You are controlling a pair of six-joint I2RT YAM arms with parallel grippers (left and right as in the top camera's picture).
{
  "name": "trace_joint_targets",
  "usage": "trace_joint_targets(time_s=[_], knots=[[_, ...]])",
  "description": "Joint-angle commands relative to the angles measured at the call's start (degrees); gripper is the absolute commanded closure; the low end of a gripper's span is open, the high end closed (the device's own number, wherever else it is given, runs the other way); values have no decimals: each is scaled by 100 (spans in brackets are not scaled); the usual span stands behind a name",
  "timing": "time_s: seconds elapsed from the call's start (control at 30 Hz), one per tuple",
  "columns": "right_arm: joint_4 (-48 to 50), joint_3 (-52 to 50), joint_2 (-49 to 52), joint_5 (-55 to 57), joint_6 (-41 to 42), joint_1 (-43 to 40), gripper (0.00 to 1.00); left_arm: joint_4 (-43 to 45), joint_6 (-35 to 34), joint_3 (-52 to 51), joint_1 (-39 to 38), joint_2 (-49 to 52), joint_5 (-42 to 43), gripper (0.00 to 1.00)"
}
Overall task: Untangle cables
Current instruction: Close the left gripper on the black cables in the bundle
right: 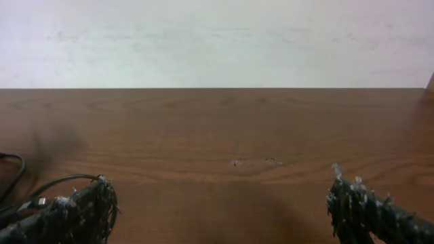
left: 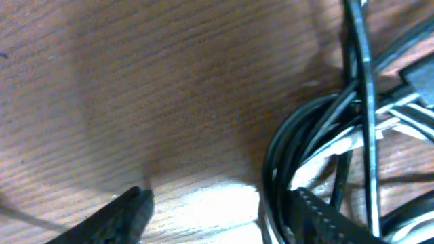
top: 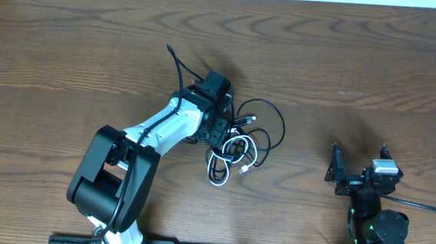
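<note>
The left gripper (left: 224,203) has its jaws parted at the edge of the tangled black and white cables (top: 241,143) on the tabletop (top: 346,54), gripping nothing. The right gripper (right: 220,196) has its jaws released wide and empty.

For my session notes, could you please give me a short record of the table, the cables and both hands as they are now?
surface: wooden table
cables: one tangled heap, black cords with one white cord looped through
left hand: down at the heap's edge, open, black loops just inside one side, nothing gripped yet
right hand: away from the heap, open, empty
untangling: not yet done
</note>
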Motion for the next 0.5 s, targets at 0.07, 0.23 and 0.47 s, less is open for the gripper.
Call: trace_joint_targets(time_s=[0.07, 0.23, 0.47], knots=[[-22, -4, -42, 24, -68, -24, 1, -7, 4, -42, 2, 52, -22, 55], [-22, -4, -42, 24, -68, -24, 1, 173, -142, -42, 2, 52, -22, 92], [-22, -4, -42, 24, -68, -24, 1, 332, -442, -39, 2, 50, -22, 92]])
